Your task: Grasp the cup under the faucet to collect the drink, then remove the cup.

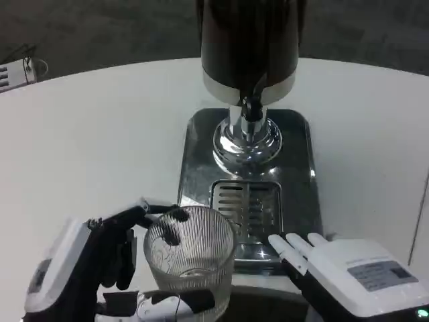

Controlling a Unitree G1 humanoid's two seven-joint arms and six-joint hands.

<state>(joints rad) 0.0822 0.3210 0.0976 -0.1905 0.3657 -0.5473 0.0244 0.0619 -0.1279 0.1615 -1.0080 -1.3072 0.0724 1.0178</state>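
Left hand (100, 261) is wrapped around the ribbed clear glass cup (190, 258), fingers curled on its rim and lower wall. Cup is held upright just in front of the steel drip tray (247, 208), short of the black faucet (251, 107). Right hand (335, 265) hovers at the tray's near right corner, fingers together, nothing held.

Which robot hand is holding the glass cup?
The left hand holds the ribbed glass cup, its fingers wrapped around it. The right hand holds nothing and hovers beside the silver drip tray.
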